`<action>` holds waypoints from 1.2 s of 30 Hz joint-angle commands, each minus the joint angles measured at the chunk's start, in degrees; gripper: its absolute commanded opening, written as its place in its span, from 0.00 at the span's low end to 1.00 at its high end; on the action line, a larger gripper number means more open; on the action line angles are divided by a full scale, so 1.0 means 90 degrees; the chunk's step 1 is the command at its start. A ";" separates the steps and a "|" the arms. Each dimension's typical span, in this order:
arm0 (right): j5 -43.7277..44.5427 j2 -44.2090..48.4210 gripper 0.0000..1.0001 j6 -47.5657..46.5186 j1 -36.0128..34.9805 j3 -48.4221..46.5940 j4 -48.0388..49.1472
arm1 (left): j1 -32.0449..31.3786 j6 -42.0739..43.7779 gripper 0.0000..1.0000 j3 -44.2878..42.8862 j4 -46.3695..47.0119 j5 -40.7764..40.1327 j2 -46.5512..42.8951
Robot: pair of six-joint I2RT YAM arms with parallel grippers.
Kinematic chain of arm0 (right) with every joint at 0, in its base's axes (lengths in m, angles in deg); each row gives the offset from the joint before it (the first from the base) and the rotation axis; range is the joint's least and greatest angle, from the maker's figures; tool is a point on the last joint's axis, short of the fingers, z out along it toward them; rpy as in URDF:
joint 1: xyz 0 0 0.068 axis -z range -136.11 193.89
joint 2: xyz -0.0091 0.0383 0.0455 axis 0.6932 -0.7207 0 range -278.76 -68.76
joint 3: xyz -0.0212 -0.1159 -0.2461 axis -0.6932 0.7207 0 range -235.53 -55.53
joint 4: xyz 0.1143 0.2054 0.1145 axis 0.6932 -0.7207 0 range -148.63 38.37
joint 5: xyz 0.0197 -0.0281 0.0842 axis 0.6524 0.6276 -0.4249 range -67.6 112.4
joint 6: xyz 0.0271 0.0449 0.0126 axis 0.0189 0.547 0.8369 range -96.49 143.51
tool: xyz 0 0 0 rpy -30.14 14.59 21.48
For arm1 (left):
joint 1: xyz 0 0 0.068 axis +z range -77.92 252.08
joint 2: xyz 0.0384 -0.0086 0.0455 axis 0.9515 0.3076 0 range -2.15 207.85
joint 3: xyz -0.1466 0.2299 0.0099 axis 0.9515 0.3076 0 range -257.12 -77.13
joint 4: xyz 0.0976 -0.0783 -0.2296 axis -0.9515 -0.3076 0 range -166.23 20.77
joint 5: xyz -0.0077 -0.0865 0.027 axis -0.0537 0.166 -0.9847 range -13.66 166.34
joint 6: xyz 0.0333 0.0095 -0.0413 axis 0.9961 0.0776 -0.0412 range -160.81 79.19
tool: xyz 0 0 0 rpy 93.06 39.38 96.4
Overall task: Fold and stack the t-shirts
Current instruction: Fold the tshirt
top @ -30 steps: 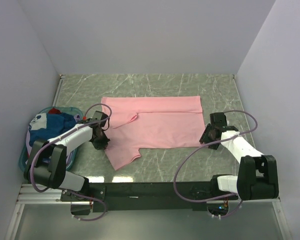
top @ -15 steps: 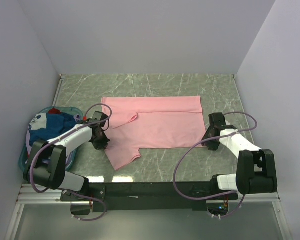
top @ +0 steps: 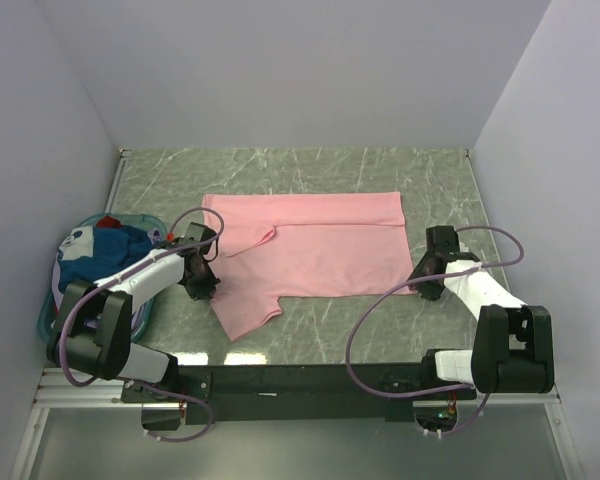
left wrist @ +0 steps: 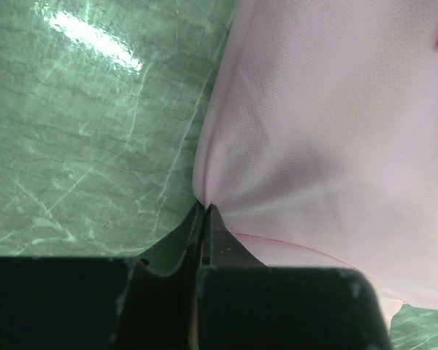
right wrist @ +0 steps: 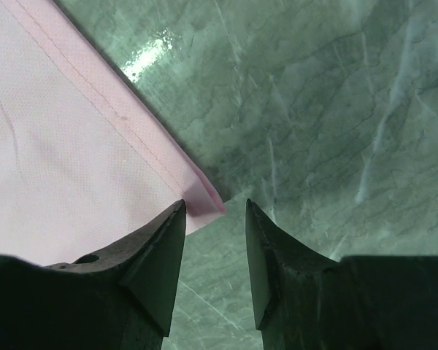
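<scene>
T-shirt (top: 320, 250) lengthwise left-right, hem rightward

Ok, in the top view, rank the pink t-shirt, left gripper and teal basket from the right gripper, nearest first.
1. pink t-shirt, its near right corner at the right gripper.
2. left gripper, at the shirt's left edge.
3. teal basket, far left.

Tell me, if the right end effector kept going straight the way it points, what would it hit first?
Probably the corner of the pink t-shirt, lying just ahead of the open right end effector, flat on the table. Depth is hard to judge.
</scene>
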 commanded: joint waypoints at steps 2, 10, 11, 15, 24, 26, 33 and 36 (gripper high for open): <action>-0.0007 -0.0035 0.45 0.0145 0.0041 0.0088 0.0096 | 0.0018 0.0082 0.02 0.0160 -0.0091 0.0299 -0.0042; -0.0134 -0.0152 0.45 0.0165 0.0041 0.0127 0.0174 | 0.0067 0.0052 0.02 0.0189 -0.0061 0.0407 -0.0012; -0.0154 -0.0191 0.45 0.0194 0.0031 0.0136 0.0194 | 0.0067 0.0062 0.02 0.0199 -0.0071 0.0406 -0.0012; -0.0144 -0.0318 0.41 0.0243 0.0031 0.0166 0.0233 | 0.0077 0.0052 0.02 0.0199 -0.0100 0.0406 -0.0071; 0.0275 -0.0016 0.04 0.0272 0.0041 -0.0049 -0.0430 | 0.0389 0.0072 0.01 0.0219 -0.0315 0.0806 -0.0227; 0.0276 0.0150 0.00 0.0234 0.0060 -0.0117 -0.0713 | 0.0448 0.0082 0.01 0.0180 -0.0441 0.0875 -0.0324; 0.0295 0.0580 0.00 0.0214 0.0099 -0.0166 -0.1095 | 0.0516 0.0101 0.01 0.0053 -0.0969 0.0875 -0.0783; 0.0247 0.0571 0.00 0.0233 0.0099 -0.0234 -0.1085 | 0.0584 0.0101 0.01 0.0014 -0.1086 0.0807 -0.0910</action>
